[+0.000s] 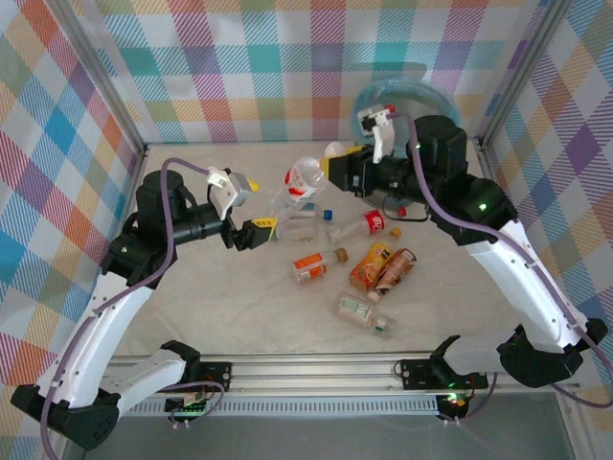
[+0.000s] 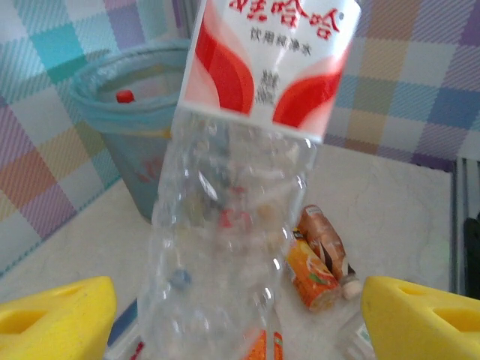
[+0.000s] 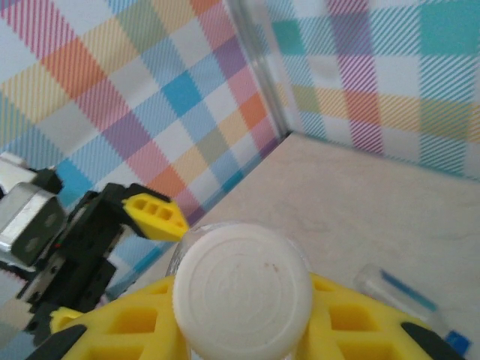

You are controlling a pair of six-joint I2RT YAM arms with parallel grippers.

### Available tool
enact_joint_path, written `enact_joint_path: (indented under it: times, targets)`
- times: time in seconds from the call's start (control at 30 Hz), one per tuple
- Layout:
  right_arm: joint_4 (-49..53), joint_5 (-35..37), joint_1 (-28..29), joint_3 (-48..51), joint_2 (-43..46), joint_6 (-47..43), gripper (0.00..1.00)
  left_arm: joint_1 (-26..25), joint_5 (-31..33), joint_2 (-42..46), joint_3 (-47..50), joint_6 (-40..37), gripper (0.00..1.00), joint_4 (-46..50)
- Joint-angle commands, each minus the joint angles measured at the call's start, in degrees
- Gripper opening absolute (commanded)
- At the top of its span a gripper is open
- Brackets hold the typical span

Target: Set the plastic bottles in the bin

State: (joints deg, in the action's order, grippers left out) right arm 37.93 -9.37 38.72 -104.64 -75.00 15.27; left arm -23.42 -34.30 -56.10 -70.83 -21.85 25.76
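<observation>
Left wrist view: bin (image 2: 101, 112) upper left, red cap (image 2: 125, 96) inside. Right gripper (image 1: 337, 165) pinches the clear bottle (image 1: 299, 182) by its cap; left gripper (image 1: 257, 206) gapes around it.

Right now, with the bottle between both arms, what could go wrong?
The right gripper holds the red-labelled bottle only at its cap end while the left gripper stands open around its body; it may swing or slip.
A drop would scatter the loose bottles below.
The bin sits behind the right arm, so the long bottle could clip its rim.
</observation>
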Motion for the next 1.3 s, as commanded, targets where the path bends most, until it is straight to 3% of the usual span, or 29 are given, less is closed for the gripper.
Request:
enact_joint_path:
  times: [0.0,0.17,0.4,0.63,0.93,1.27]
  targets:
    - [3.02,3.65,-2.90,-5.07,-1.03,-3.67,0.11,-0.40,2.09,-0.42,-3.91,2.51,0.85,-3.86]
    - [6.87,10.67,-8.26,-13.45,-4.46,-8.08,0.10,-0.40,4.23,-3.51,-7.61,4.66,0.85,-4.86]
    - [9.94,33.41,-9.69,-27.91,-16.07,-21.36,0.09,-0.57,5.50,-7.46,-9.12,8.80,0.84,-8.10]
    - [10.93,47.45,-11.74,-38.63,-30.29,-29.68,0.07,-2.83,4.39,-12.58,-12.24,11.40,0.83,-9.32]
    - [16.06,46.85,-14.55,-41.88,-41.42,-21.34,0.06,-5.67,3.81,-16.63,-13.59,11.05,0.82,-11.62]
    - [13.82,33.52,-20.37,-36.52,-46.04,-11.08,0.07,-5.67,2.56,-17.16,-10.92,10.45,0.82,-11.52]
